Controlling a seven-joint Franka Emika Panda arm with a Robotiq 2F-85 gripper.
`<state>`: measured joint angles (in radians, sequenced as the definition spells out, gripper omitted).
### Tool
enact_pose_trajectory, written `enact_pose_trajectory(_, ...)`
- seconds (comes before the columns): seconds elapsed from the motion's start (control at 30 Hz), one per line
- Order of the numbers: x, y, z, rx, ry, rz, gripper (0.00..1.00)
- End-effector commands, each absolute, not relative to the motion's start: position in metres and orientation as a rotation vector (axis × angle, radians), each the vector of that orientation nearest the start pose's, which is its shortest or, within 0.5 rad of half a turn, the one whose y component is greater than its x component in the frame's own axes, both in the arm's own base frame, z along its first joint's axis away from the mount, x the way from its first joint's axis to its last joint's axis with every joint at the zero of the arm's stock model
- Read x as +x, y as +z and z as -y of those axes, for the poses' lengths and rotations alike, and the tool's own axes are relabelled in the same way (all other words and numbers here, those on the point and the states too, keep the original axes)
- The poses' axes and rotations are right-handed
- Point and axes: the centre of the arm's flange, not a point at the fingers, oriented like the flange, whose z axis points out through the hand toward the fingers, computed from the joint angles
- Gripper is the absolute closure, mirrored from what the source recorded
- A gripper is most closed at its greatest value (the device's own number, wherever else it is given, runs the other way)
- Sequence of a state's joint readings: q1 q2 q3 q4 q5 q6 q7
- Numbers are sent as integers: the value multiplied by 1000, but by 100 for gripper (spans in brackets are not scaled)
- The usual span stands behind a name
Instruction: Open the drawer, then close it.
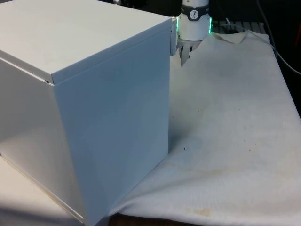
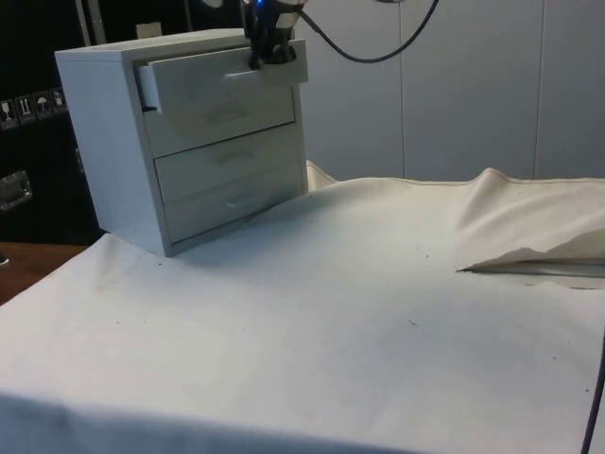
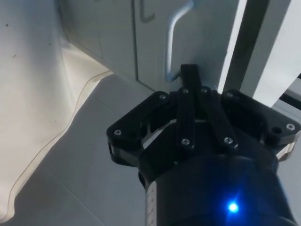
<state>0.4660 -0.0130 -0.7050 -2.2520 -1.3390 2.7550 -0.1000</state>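
Observation:
A white chest of four drawers (image 2: 161,142) stands on the cloth, and in the front view its plain back and side (image 1: 94,94) face the camera. The top drawer (image 2: 227,90) is pulled out a little, while the three below it sit flush. My black gripper (image 2: 269,52) is at the top drawer's front, near its upper edge. In the wrist view the gripper (image 3: 190,77) has its fingers pressed together, with the tip right beside the lower end of the drawer's bent metal handle (image 3: 170,37). Nothing is held between the fingers. The arm's white base stands behind the chest's far corner.
The white cloth (image 2: 359,312) stretches flat in front of the chest. A raised fold of cloth (image 2: 529,251) lies at the side view's right. A black cable (image 2: 369,47) hangs from the arm above the chest.

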Motion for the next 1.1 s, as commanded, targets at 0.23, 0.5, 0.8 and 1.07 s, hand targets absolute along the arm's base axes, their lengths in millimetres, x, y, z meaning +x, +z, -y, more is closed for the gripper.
enact_pose_trajectory(0.23,554,404,101,2003,377,-1093,100)
enact_pose_trajectory(0.5,568,404,109,1998,395,-1055,100)
enact_pose_trajectory(0.8,574,403,112,1999,397,-1031,100)
enact_pose_trajectory(1.07,572,401,110,2003,390,-1030,100)
